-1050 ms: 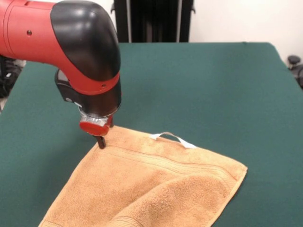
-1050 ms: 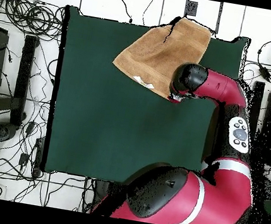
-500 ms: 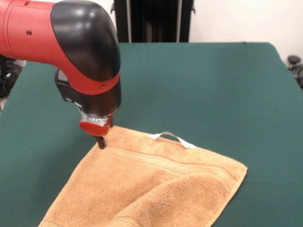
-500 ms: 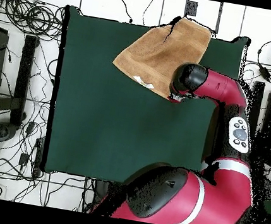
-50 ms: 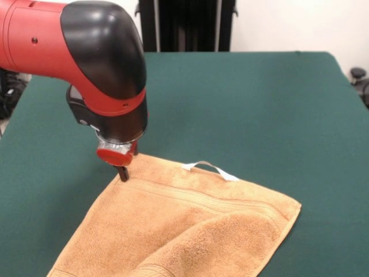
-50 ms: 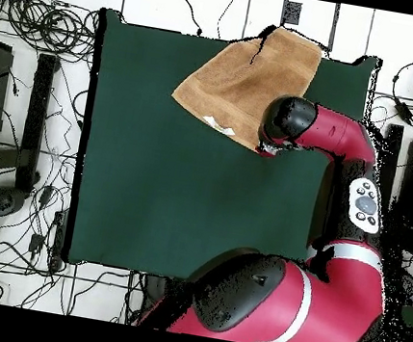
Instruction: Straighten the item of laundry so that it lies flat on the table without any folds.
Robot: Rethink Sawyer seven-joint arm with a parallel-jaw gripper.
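Note:
The item of laundry [image 5: 190, 225], a golden-tan towel, lies at the near left of the green table [image 5: 259, 98]. A thick fold runs across its near part, and its white loop tag [image 5: 210, 168] sticks out at the far hem. My gripper [image 5: 123, 174] stands upright on the towel's far left corner, its dark tips spread apart on the cloth. In the overhead view the towel [image 6: 245, 78] lies askew at the table's [image 6: 150, 179] top edge and reaches slightly past it. The arm's black head [image 6: 285, 122] hides the gripper there.
The red arm [image 6: 342, 143] reaches over the table's right side in the overhead view. Cables and stands [image 6: 30, 81] lie on the floor around the table. The far edge in the front view meets a dark stand [image 5: 187, 26].

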